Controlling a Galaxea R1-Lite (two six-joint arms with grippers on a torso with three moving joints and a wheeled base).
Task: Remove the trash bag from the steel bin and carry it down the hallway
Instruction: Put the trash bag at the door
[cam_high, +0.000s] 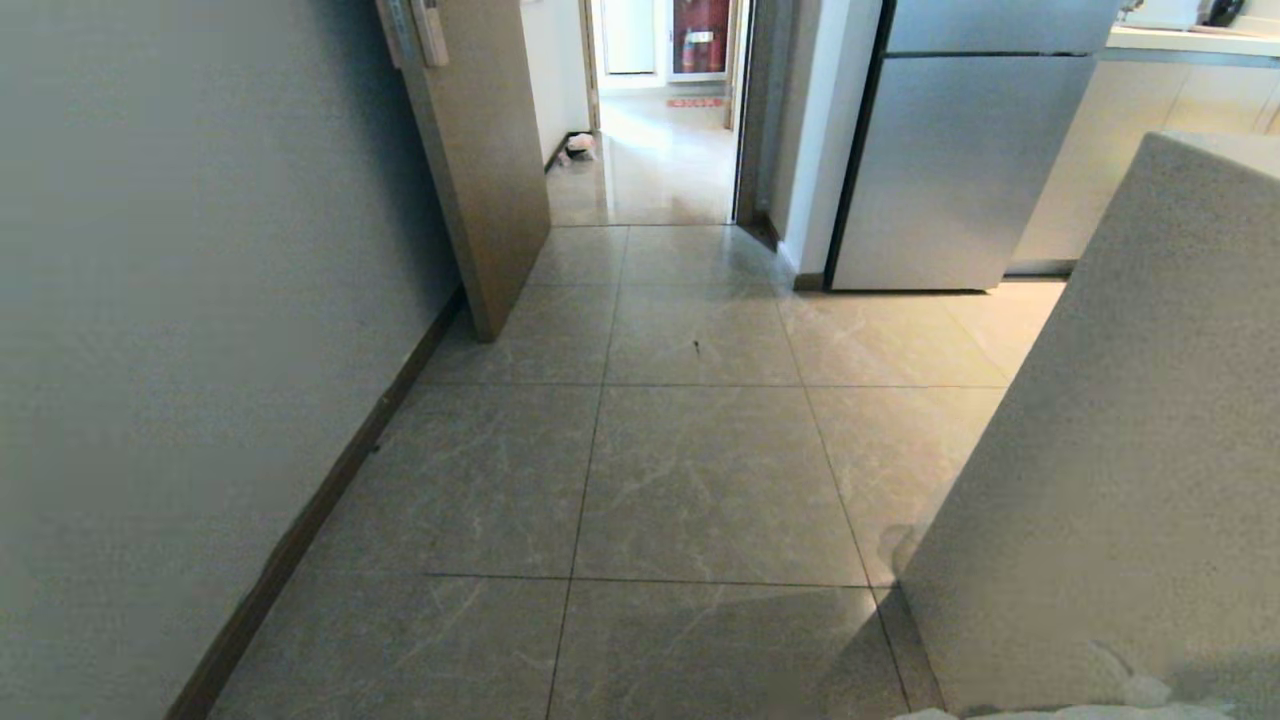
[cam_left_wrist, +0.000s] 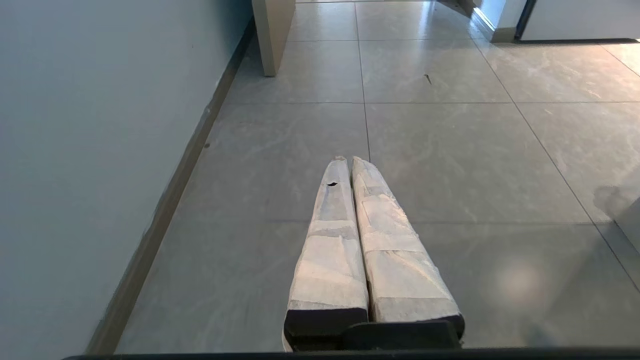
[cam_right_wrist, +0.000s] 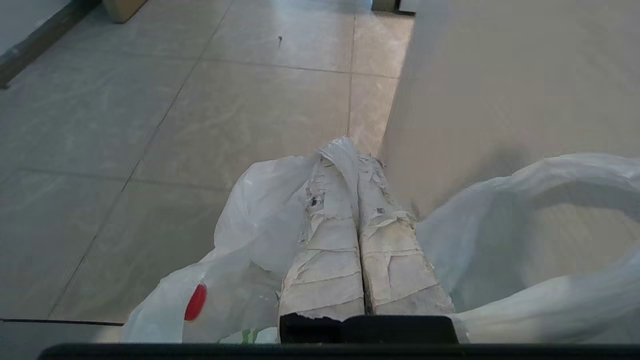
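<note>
Right wrist view: right gripper (cam_right_wrist: 350, 150) clenched on thin white trash bag (cam_right_wrist: 250, 240), hanging over tiled floor (cam_right_wrist: 150, 125). Left gripper (cam_left_wrist: 348, 160) pressed closed, holding nothing, beside the wall (cam_left_wrist: 100, 125).

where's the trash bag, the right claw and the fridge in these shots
trash bag (cam_right_wrist: 260, 210): right wrist view, on the white plastic bunched beside the claw.
right claw (cam_right_wrist: 357, 160): right wrist view, between the taped fingertips, shut on the bag.
fridge (cam_high: 950, 170): head view, on its steel door.

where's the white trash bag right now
The thin white plastic trash bag hangs from the shut right gripper in the right wrist view, above the tiled floor beside a beige panel.
</note>
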